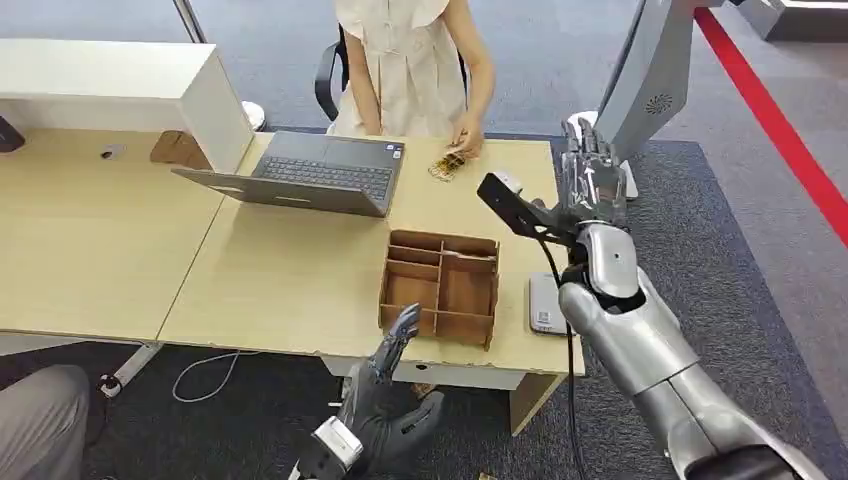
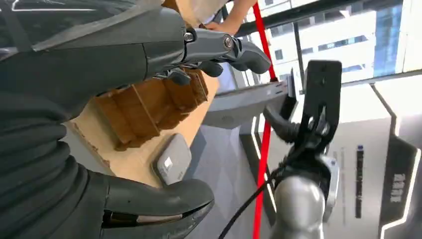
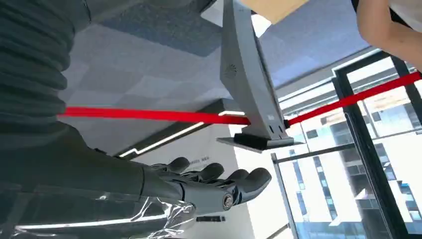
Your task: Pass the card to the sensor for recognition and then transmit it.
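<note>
Left hand (image 1: 385, 400): seen at the lower centre of the head view, below the table's front edge, fingers spread wide with nothing held; the thumb (image 2: 154, 199) and fingers (image 2: 234, 47) are shown apart in the left wrist view.

Right arm (image 1: 650, 360): silver, entering from the lower right of the head view and rising past the table's right end.

Sensor (image 1: 543, 303): a flat grey unit lying at the table's right front corner, just right of the organizer; also seen at (image 2: 170, 159).

Wooden organizer (image 1: 441, 287): a compartmented tray placed on the light wooden table (image 1: 290, 270), centre of the frame.

Right hand (image 1: 590, 175): raised at upper right centre, fingers extended and slightly apart, nothing gripped; fingers (image 3: 219, 179) are seen outstretched in the right wrist view.

Laptop (image 1: 310, 172): open, at upper centre left.

Cards (image 1: 447, 165): a small pile on the table at upper centre, touched by a person's hand (image 1: 467, 135); the person is seated behind the table.

White box (image 1: 120, 85): upper left.
</note>
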